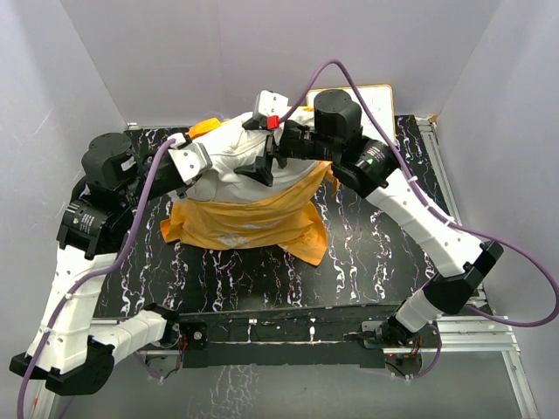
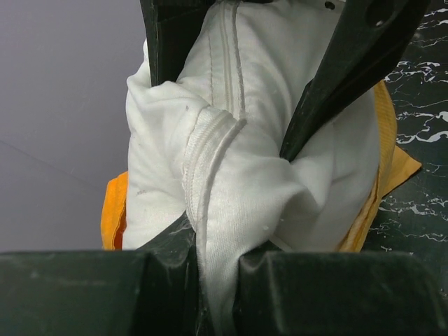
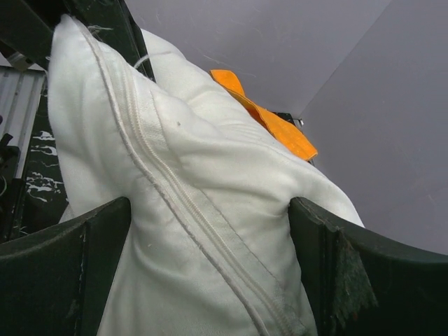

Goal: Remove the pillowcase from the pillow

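Observation:
The white pillow (image 1: 229, 161) is held up above the table's back middle by my left gripper. The orange pillowcase (image 1: 249, 223) hangs wrinkled round its lower part and reaches the table. My left gripper (image 1: 216, 161) is shut on a pinched fold of the pillow (image 2: 245, 175) next to its zipper seam. My right gripper (image 1: 281, 144) has the pillow's plump end (image 3: 210, 210) between widely set fingers that dent it. Orange pillowcase edges (image 2: 112, 210) show beside the pillow, and another strip (image 3: 273, 122) shows behind it in the right wrist view. The right gripper's fingers (image 2: 336, 77) show in the left wrist view.
The black marbled table (image 1: 367, 253) lies below. A small framed whiteboard (image 1: 377, 96) leans at the back right. Grey walls close the back and sides. An aluminium rail (image 1: 441, 170) runs along the right edge.

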`<state>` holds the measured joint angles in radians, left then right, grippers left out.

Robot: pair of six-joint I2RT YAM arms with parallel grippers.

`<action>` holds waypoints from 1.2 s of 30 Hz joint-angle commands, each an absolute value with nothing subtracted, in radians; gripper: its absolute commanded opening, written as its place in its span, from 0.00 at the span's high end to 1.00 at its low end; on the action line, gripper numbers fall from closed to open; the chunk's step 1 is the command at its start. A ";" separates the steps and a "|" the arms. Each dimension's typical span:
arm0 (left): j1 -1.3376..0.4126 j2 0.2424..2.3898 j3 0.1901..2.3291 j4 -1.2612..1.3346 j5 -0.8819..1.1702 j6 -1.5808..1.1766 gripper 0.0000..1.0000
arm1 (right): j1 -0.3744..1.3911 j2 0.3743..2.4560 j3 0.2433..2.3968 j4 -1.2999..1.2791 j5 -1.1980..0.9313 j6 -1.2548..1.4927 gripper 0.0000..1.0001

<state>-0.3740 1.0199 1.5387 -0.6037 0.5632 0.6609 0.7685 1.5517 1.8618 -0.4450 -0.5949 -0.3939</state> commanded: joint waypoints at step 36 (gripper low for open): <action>-0.374 1.023 1.612 -0.556 0.643 0.583 1.00 | 0.785 1.618 2.028 -0.656 -0.917 -0.365 0.02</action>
